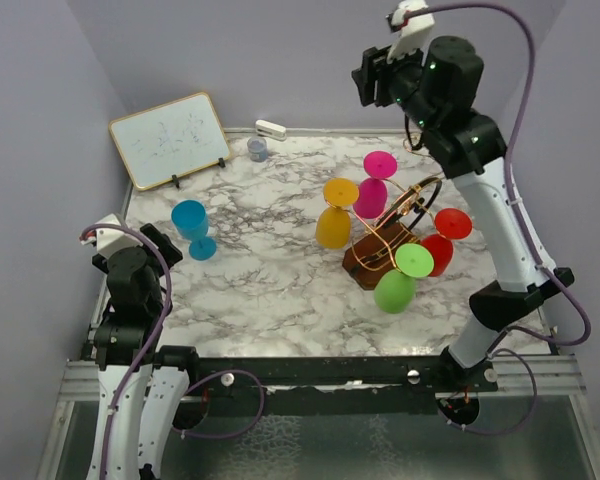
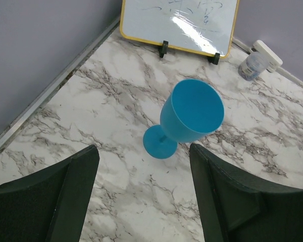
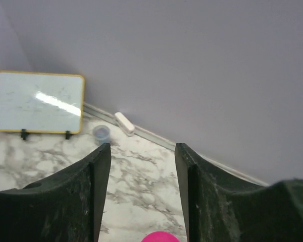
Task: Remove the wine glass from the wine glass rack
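The copper wire wine glass rack stands on its brown wooden base at the right of the marble table. Hanging upside down on it are a yellow glass, a pink glass, a red glass and a green glass. A blue glass stands upright on the table at the left; it also shows in the left wrist view. My left gripper is open and empty, just short of the blue glass. My right gripper is open and empty, high above the rack; the pink glass foot shows below it.
A small whiteboard leans at the back left. A small grey cup and a white eraser lie by the back wall. Purple walls enclose the table on three sides.
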Motion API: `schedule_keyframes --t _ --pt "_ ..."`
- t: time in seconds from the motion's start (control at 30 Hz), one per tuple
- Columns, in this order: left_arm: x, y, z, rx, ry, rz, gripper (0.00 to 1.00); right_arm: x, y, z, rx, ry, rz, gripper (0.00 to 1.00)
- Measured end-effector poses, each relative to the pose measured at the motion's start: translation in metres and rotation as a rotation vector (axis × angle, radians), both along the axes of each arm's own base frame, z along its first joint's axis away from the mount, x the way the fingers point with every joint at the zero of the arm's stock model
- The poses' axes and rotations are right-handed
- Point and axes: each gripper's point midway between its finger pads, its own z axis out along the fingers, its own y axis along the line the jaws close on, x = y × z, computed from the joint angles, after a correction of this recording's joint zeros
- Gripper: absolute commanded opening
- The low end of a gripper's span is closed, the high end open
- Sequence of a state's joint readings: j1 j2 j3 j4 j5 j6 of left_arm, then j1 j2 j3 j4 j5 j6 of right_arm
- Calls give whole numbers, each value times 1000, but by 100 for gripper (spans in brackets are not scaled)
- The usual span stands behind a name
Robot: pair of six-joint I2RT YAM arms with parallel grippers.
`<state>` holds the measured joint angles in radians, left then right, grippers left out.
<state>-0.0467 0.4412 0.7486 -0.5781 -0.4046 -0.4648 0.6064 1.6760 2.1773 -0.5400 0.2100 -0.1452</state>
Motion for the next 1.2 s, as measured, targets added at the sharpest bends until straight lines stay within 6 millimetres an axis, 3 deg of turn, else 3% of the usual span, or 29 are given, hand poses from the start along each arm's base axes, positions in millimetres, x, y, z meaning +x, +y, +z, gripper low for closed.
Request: schedule_keyframes --t 0.1,0.2,0.3,0.37,0.5,0.6,0.8,1.2 --pt "0 -1 0 0 0 -7 74 16 -21 -7 123 109 84 48" --pt "0 -2 0 1 1 -9 74 35 -59 -52 250 300 129 46" --pt "1 -3 -1 2 3 -17 74 42 -91 -113 386 528 135 46" --pt "1 -5 -2 2 6 -24 74 36 -98 -145 458 662 153 49" --pt "1 -6 -2 1 5 -31 74 14 -90 -172 510 793 206 53" --pt "2 -8 -2 0 6 -41 74 -4 -87 -175 518 825 212 54" --pt "2 -11 -2 0 6 -54 74 -25 -90 -161 512 789 210 54" --pt "2 -12 -2 0 6 -60 74 -23 -96 -190 506 840 142 54"
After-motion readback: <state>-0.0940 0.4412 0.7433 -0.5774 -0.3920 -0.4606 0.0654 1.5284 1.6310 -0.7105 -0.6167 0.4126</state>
